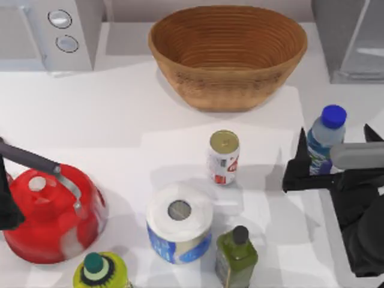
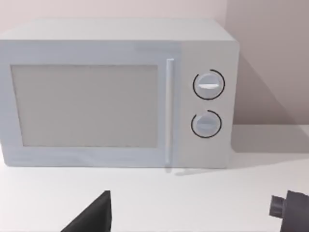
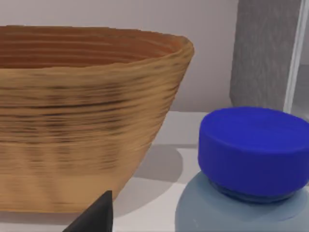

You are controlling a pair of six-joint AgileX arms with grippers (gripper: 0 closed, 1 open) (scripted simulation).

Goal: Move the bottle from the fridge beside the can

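Bottle [image 1: 326,139] stands upright beside the open fingers of the right gripper [image 1: 333,157] at the bench's [image 1: 120,114] right side, below the fridge [image 1: 351,39] and well right of the can [image 1: 224,157]. The left gripper [image 1: 7,198] is seen at the left edge; its fingers' state cannot be told.

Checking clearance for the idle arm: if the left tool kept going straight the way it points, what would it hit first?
Likely the microwave: the left wrist view faces its door squarely across bare table. How far off it is, I cannot judge.
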